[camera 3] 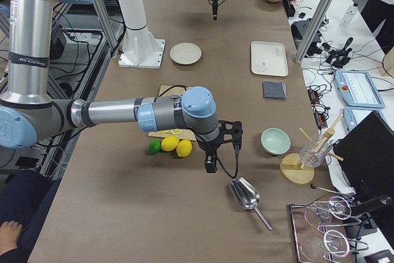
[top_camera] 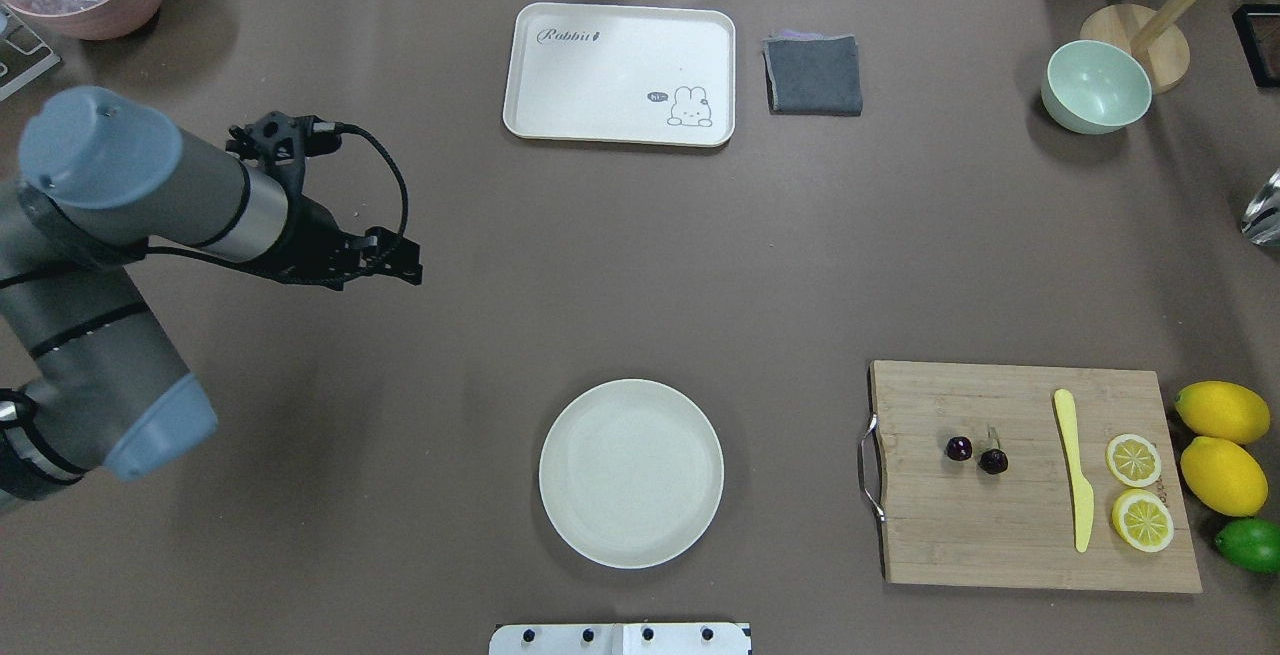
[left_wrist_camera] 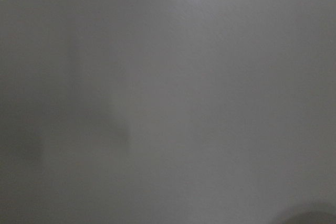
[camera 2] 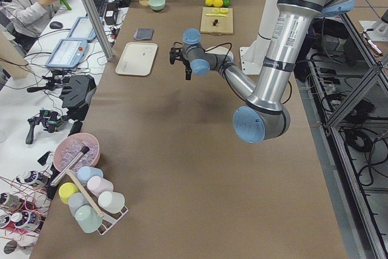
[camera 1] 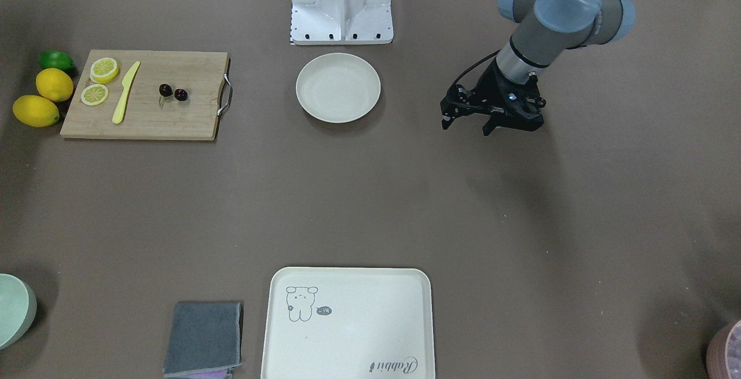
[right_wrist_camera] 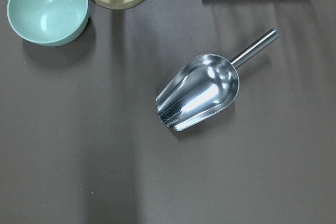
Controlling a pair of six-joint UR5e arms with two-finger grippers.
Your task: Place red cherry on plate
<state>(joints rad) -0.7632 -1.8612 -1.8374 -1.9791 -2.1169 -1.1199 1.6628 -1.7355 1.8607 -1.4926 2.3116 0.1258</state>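
Observation:
The red cherry, a pair of small dark fruits, lies on the wooden cutting board near its handle end; the overhead view shows the red cherry too. The plate, round and cream-white, sits bare by the robot's base and is also in the overhead view as the plate. My left gripper hangs over bare table well away from the plate; it is open. My right gripper hovers past the lemons above a metal scoop; it is open.
On the board lie a yellow knife and two lemon slices. Two lemons and a lime sit beside it. A cream tray, a grey cloth and a green bowl stand at the far edge.

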